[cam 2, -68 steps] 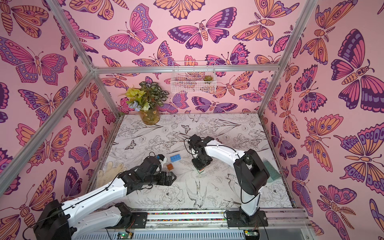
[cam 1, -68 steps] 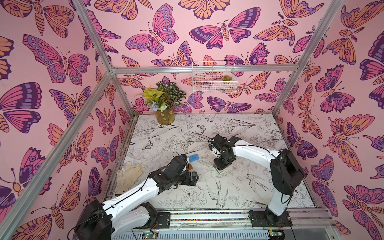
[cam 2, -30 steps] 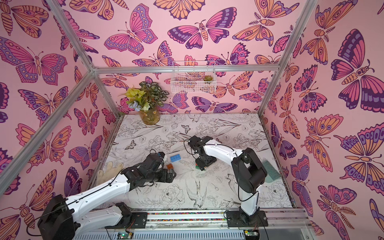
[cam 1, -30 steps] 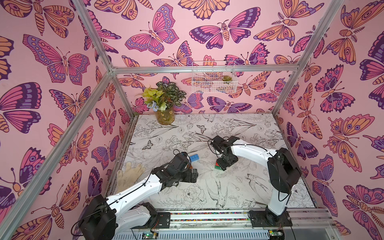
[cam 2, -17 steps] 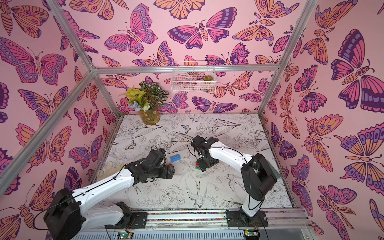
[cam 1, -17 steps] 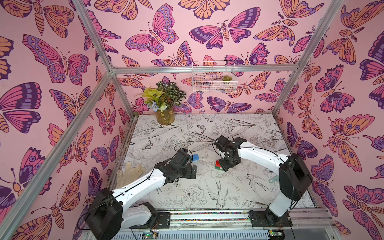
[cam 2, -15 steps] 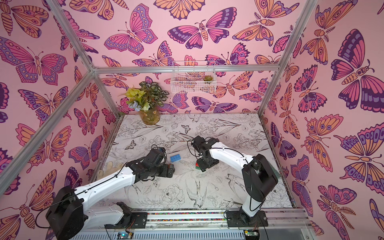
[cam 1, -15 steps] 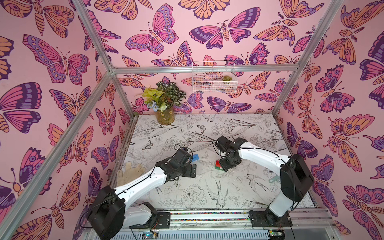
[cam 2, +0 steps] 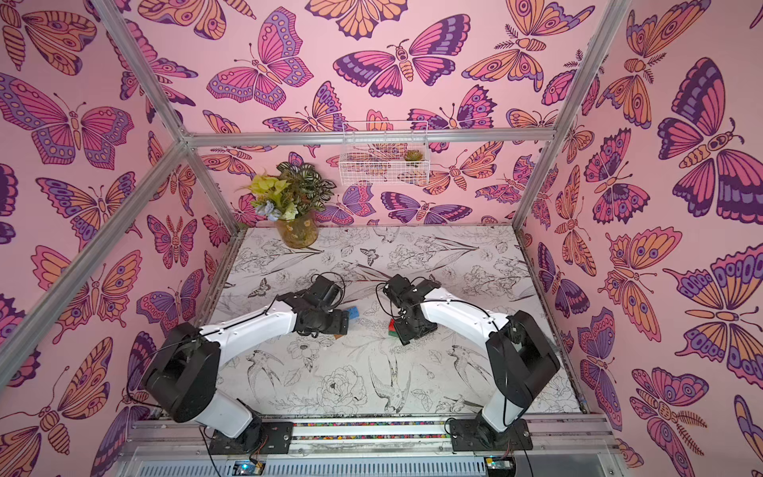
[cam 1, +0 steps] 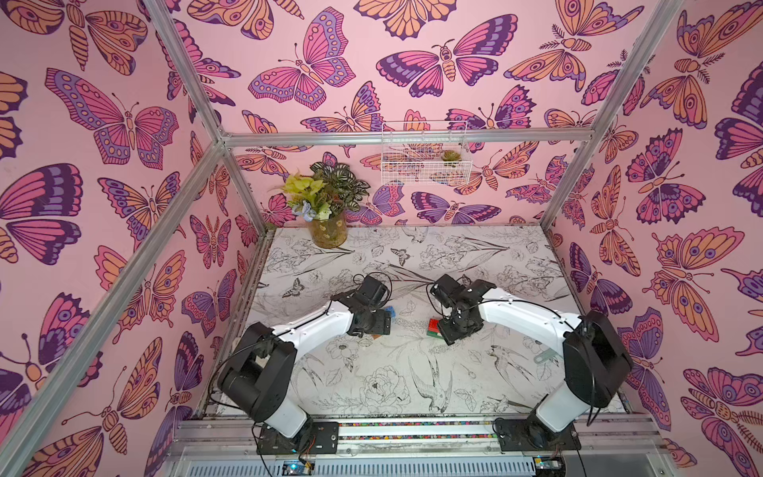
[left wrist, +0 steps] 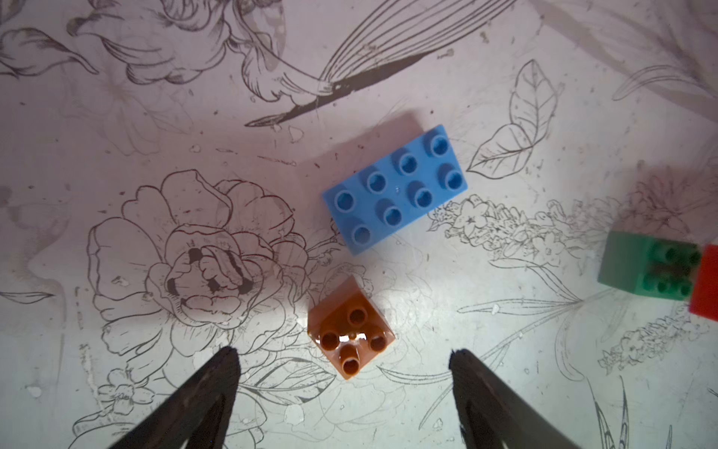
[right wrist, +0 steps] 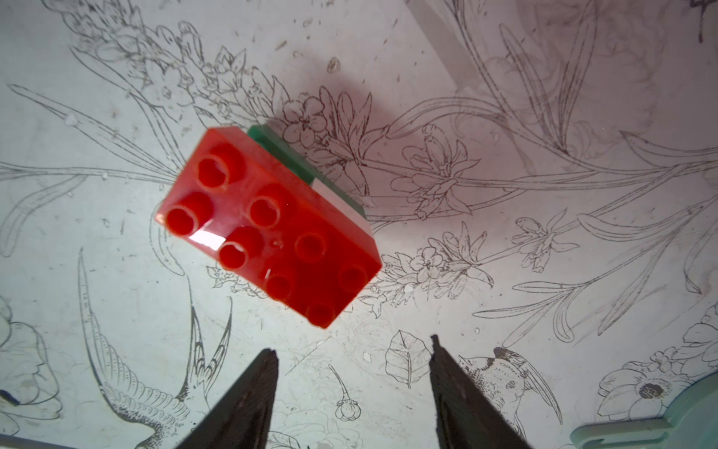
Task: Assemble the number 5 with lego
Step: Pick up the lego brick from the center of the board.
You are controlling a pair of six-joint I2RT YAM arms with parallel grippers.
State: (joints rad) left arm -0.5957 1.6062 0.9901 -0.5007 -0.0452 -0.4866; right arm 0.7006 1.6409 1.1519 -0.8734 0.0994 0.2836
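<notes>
Butterfly walls [cam 1: 124,124] ring a floral table [cam 1: 413,256]. Orange brick [left wrist: 351,338] lies just beside the blue brick [left wrist: 394,188]; red-white-green stack [right wrist: 268,229] stands apart from it. Left gripper [left wrist: 342,351] and right gripper [right wrist: 352,345] both gape, holding nothing.

Long brick [left wrist: 394,188] behind short brick [left wrist: 351,338]

Robot lab cell: aluminium frame [cam 1: 413,138], butterfly-papered walls [cam 1: 351,49], arm-mounting rail [cam 1: 413,431].
</notes>
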